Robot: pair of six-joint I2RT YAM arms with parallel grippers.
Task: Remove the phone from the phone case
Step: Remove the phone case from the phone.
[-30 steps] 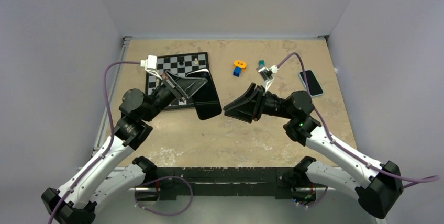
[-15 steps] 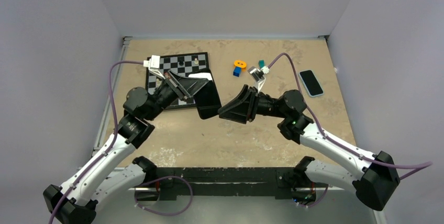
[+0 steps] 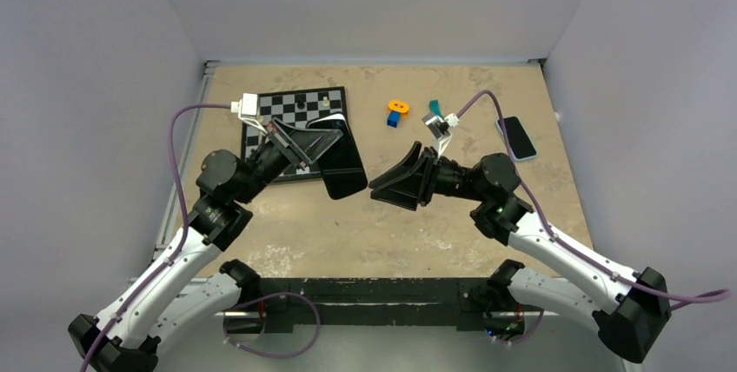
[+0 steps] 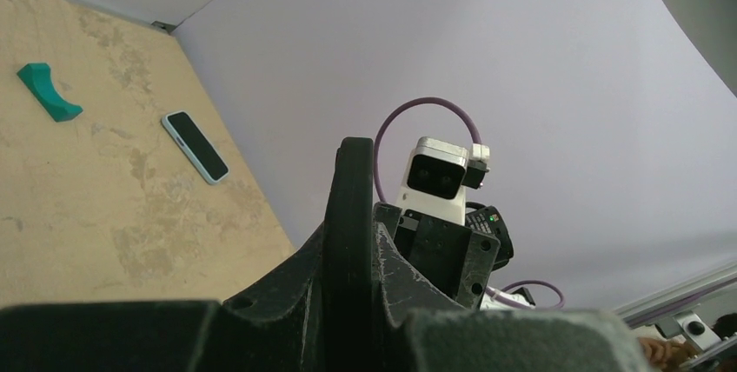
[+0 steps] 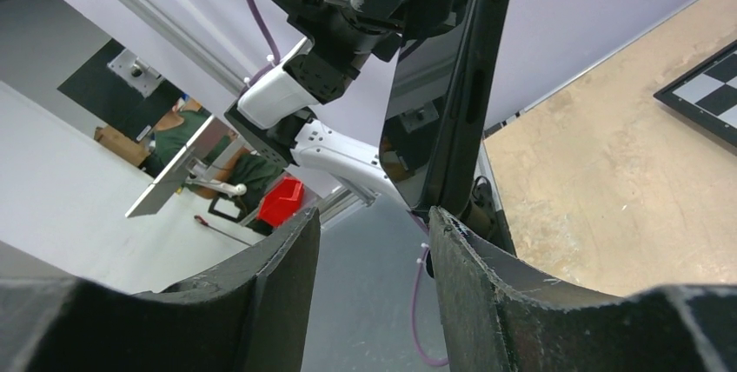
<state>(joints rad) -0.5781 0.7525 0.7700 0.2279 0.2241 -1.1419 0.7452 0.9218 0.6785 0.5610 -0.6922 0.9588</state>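
**Above the middle of the bench: cased phone held by the left claw, right claw parted beside it**

Over the bench [image 3: 391, 233], the left claw [image 3: 330, 139] is clamped on the black phone case [image 3: 346, 168] and holds it clear of the surface. The phone [image 5: 426, 102] sits inside the case, its glossy screen showing reflections in the right wrist view. From overhead the case's long axis runs roughly far to near, with the near end leaning toward the right arm. That near end hangs beyond the near right corner of the chessboard [image 3: 295, 111]. In the left wrist view the case shows edge-on, a thin dark strip rising between that claw's fingers.

The right claw [image 3: 378, 189] faces the case from the right with its jaws apart and nothing between them. In its own wrist view the case's lower end comes down right at the tip of one finger [image 5: 469, 250]. Whether the two touch cannot be told.

Two chess pieces stand at the far side of the chessboard. An orange-and-blue block [image 3: 396, 111] and a teal block [image 3: 433, 107] lie near the far middle of the bench. A small phone with a pale-blue rim [image 3: 519, 137] lies flat near the right edge, well apart from both claws.
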